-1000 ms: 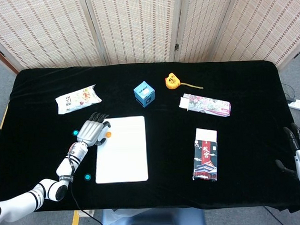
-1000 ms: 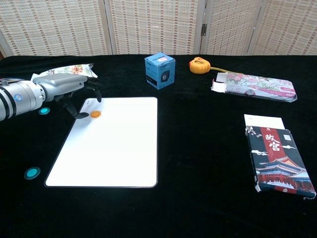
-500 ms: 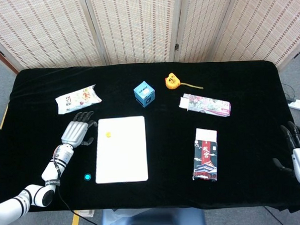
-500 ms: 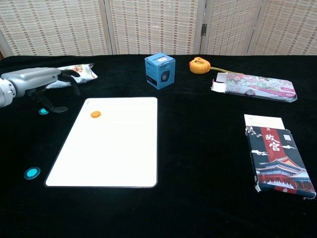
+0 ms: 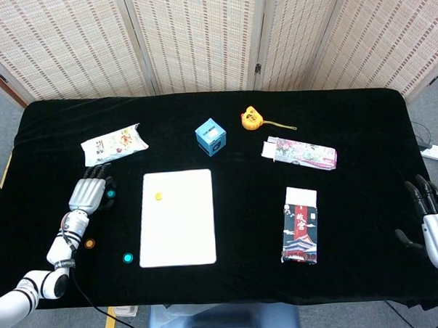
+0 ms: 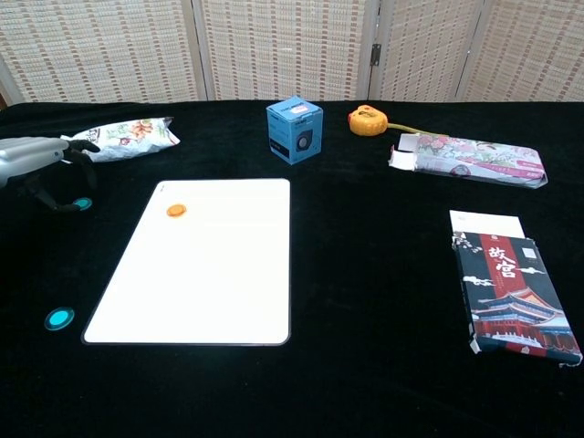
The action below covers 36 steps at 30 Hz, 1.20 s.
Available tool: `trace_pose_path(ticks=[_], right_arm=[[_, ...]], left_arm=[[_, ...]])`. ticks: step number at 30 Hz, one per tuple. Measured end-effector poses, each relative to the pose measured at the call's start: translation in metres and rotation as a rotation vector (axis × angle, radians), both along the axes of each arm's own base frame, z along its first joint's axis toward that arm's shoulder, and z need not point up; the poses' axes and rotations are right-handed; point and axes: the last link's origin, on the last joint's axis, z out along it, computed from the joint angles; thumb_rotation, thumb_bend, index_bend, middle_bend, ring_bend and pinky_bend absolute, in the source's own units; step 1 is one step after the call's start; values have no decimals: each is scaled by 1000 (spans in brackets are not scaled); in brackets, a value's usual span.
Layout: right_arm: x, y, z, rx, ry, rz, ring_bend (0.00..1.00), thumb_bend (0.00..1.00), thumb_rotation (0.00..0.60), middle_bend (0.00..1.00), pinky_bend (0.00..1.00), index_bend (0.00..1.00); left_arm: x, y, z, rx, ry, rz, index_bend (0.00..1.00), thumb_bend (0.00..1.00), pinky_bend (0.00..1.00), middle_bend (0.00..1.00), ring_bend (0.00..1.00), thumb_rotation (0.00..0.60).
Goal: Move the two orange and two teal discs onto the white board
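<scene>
Discs: one orange disc (image 5: 158, 197) lies on the white board (image 5: 179, 224); the other orange disc (image 5: 89, 244) and both teal discs (image 5: 110, 193) (image 5: 128, 258) sit on the black counter (image 5: 231, 280), left of the board.
Left robot hand (image 5: 87, 195): fingers spread, holding nothing, just beside the upper teal disc.
Right robot hand (image 5: 434, 223): open, empty, at the counter's right edge.
Risk: thin flat discs may slip from a pinch or skid on the cloth.
Room: the snack packet (image 5: 113, 145) crowds the reach above; the board's lower half is bare.
</scene>
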Motion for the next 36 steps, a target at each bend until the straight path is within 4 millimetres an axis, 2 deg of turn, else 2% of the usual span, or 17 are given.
trace_pose_path(ticks=[9, 31, 36], right_arm=[[0, 2, 1, -6, 3, -12, 0, 269, 600, 0, 0, 0], [4, 2, 0, -4, 9, -14, 0, 269, 600, 0, 0, 0], [4, 2, 0, -5, 10, -13, 0, 269, 600, 0, 0, 0]], left_arm=[[-4, 8, -6, 3, 1, 14, 421, 395, 0, 63, 0, 600], [-20, 9, -9, 4, 12, 47, 447, 395, 0, 75, 0, 600], [-22, 9, -9, 8, 12, 46, 487, 397, 0, 89, 0, 600]])
